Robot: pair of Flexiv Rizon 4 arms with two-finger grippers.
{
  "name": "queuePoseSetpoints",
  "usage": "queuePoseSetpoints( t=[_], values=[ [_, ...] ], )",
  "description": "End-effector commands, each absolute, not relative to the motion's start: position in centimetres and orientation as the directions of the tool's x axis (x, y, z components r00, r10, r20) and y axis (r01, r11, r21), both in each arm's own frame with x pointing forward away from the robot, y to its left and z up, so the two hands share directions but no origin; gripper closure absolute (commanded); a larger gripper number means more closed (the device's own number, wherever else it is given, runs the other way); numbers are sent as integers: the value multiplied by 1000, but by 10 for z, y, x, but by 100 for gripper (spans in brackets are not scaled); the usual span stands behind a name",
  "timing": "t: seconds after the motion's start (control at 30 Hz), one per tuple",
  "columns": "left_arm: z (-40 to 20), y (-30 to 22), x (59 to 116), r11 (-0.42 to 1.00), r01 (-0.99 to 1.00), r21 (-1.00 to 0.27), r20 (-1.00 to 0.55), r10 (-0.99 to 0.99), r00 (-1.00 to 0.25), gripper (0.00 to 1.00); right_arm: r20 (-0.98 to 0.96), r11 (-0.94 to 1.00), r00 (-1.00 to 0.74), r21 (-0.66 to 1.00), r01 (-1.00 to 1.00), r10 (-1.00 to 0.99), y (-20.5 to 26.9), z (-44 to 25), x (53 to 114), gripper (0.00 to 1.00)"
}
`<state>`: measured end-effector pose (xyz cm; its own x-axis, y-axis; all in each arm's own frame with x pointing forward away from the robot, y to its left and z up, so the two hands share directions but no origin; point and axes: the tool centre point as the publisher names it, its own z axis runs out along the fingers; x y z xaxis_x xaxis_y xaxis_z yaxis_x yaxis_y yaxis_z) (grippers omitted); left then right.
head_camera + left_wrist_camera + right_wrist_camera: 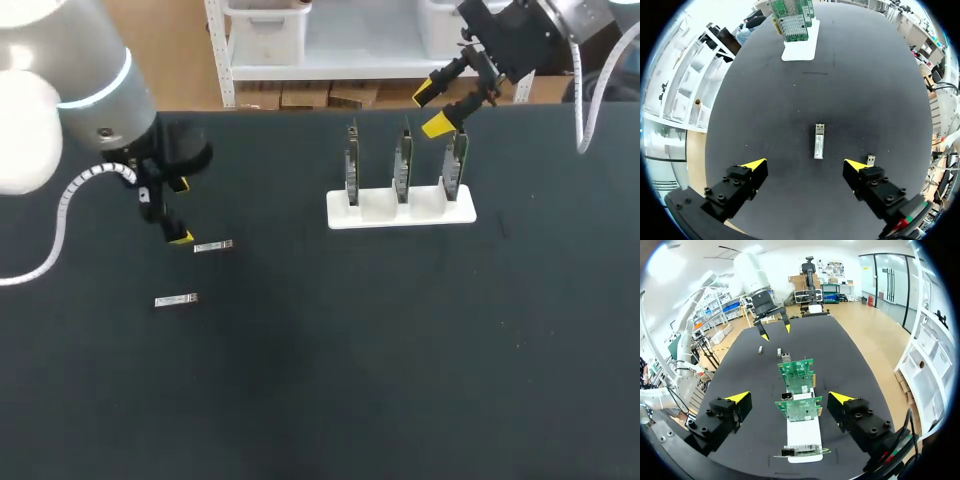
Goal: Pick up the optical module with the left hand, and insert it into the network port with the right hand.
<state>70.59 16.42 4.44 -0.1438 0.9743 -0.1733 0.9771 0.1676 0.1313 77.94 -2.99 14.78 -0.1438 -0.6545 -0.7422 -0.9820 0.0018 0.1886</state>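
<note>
Two small silver optical modules lie flat on the black table (300, 380): one (213, 246) just beside my left gripper (180, 212), the other (176, 300) nearer the front. In the left wrist view one module (819, 141) lies ahead of the open left gripper (805, 167), centred between its fingers, and the second module (870, 160) lies by one fingertip (855, 165). A white stand (400, 208) holds three upright green network cards (403, 160). My right gripper (432, 110) hangs open above the stand's right card (799, 409), holding nothing.
The white stand (802, 432) is at the back middle of the table, with its cards' metal ports facing up. My left gripper (774, 330) shows far ahead in the right wrist view, over both modules (760, 349).
</note>
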Motion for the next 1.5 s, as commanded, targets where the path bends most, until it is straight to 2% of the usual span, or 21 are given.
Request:
queuePoseSetpoints(
  t=[0.03,0.4,1.5],
  values=[
    [38,162,705,158,981,114,-164,977,-138,0,-743,5,-143,184,-983,-654,-30,148,777,0],
    [19,174,684,184,981,63,-134,975,-175,0,-743,5,-143,184,-983,-654,-30,148,777,0],
    [-1,154,690,256,966,31,-90,963,-253,0,-743,5,-143,184,-983,-654,-30,148,777,0]
  ],
)
